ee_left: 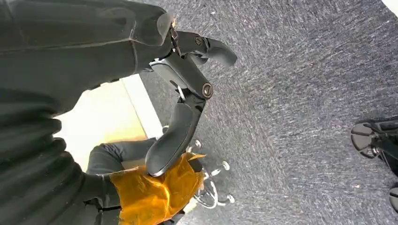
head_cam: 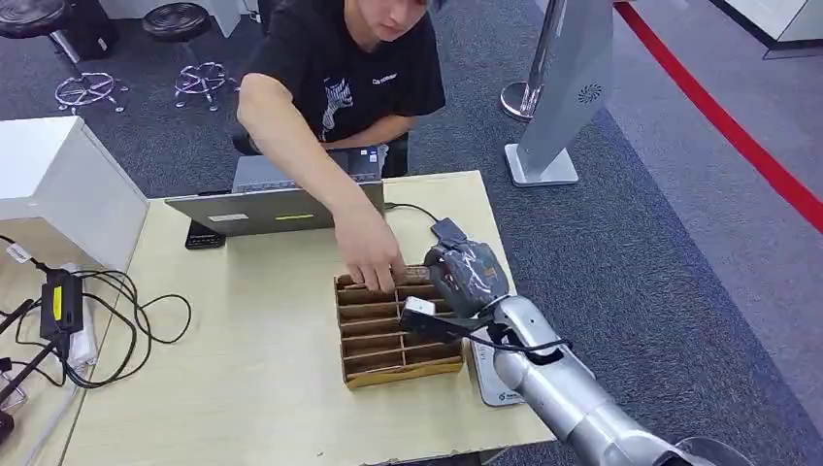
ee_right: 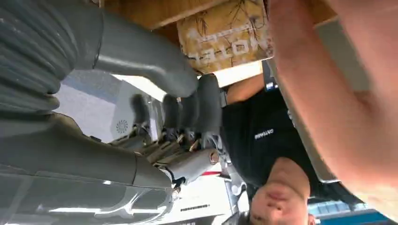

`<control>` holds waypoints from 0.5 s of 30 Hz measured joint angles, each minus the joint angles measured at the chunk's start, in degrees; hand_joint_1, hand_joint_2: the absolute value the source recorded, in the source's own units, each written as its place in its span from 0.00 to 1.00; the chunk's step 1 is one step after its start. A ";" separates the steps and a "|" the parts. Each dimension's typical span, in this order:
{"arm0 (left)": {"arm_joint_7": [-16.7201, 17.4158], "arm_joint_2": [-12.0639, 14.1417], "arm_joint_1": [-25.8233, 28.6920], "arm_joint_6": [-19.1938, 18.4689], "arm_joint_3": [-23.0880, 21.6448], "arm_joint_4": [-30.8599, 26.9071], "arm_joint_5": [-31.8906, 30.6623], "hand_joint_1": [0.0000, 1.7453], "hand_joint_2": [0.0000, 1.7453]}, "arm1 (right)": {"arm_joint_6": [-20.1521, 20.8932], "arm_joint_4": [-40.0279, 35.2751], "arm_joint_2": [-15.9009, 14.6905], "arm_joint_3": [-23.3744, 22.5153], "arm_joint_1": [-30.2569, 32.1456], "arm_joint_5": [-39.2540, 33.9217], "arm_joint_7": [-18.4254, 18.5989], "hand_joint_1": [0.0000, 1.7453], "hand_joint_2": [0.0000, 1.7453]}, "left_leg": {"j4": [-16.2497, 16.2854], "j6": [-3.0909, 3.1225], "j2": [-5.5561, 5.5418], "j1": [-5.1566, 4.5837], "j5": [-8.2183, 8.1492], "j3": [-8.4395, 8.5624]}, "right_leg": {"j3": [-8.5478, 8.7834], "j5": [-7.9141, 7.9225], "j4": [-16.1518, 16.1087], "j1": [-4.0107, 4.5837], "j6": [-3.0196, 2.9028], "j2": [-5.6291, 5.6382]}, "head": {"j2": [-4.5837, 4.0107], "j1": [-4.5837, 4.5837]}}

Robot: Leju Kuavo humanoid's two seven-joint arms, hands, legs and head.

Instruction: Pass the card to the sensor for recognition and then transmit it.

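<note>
Right hand (head_cam: 464, 275) hovers at the wooden slotted card box's (head_cam: 393, 335) far right corner; we cannot tell whether it grips anything. A person's hand (head_cam: 374, 258) reaches into the box, hiding any card. Our left hand (ee_left: 183, 93) hangs empty above carpet, fingers apart.

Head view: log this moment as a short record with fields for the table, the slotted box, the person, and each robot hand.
table: light wooden tabletop, with a laptop at its far edge and black cables on its left side
slotted box: brown divided organizer on the table, in front of the laptop
person: seated behind the laptop, person's hand reaching into the organizer's far slots
right hand: over the organizer's right far corner, beside the person's hand; grip cannot be judged
left hand: hanging over grey carpet, fingers apart, holding nothing
</note>
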 joint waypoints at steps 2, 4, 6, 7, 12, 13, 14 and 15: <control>0.00 0.00 0.00 0.00 0.00 0.00 0.00 0.00 1.00 | 0.00 0.00 0.00 0.00 -0.02 0.00 0.00 0.96 1.00 | 0.00 0.00 0.00 0.00 0.00 0.00 | 0.00 0.00 0.00 0.00 0.00 0.00 | 0.00 0.02; 0.00 0.00 0.00 0.00 0.00 0.00 0.00 0.00 1.00 | 0.00 0.00 0.00 0.00 -0.03 0.02 0.00 0.96 1.00 | 0.00 0.00 0.00 0.00 0.00 0.00 | 0.00 0.00 0.00 0.00 0.00 0.00 | 0.00 0.02; 0.00 0.00 0.00 0.00 0.00 0.00 0.00 0.00 1.00 | 0.02 0.02 0.00 0.00 0.11 0.09 0.02 0.98 1.00 | 0.00 0.00 0.00 0.00 0.00 -0.01 | 0.00 0.00 0.00 0.00 0.00 0.00 | 0.00 0.02; 0.02 0.00 0.01 0.00 0.00 0.00 0.00 0.00 1.00 | 0.02 0.02 0.00 0.00 0.18 0.09 0.04 0.97 1.00 | 0.00 0.00 0.00 0.00 0.00 -0.01 | 0.00 0.00 0.00 0.00 0.00 0.00 | 0.00 0.00; 0.02 0.00 0.01 0.00 0.00 0.00 0.00 0.00 1.00 | 0.02 0.04 0.00 0.02 0.22 0.09 0.04 0.38 1.00 | 0.00 0.00 0.00 0.00 0.00 -0.01 | -0.01 0.00 0.00 0.00 0.00 0.00 | 0.00 0.00; 0.02 0.00 0.01 0.00 0.00 0.00 0.00 0.00 1.00 | 0.02 0.04 0.00 0.00 0.22 0.09 0.04 0.00 1.00 | 0.00 0.00 0.00 0.00 0.00 -0.01 | -0.01 0.00 0.00 0.00 0.00 0.00 | 0.00 0.02; 0.02 0.00 0.01 0.00 0.00 0.00 0.00 0.00 1.00 | 0.02 0.04 0.00 0.02 0.22 0.09 0.04 0.00 1.00 | 0.00 0.00 0.00 0.00 0.00 -0.01 | -0.01 0.00 0.00 0.00 0.00 0.00 | 0.00 0.00; 0.02 0.00 0.01 0.00 0.00 0.00 0.00 0.00 1.00 | 0.02 0.04 0.00 0.02 0.22 0.09 0.04 0.00 1.00 | 0.00 0.00 0.00 0.00 0.00 -0.01 | -0.01 0.00 0.00 0.00 0.00 0.00 | 0.00 0.02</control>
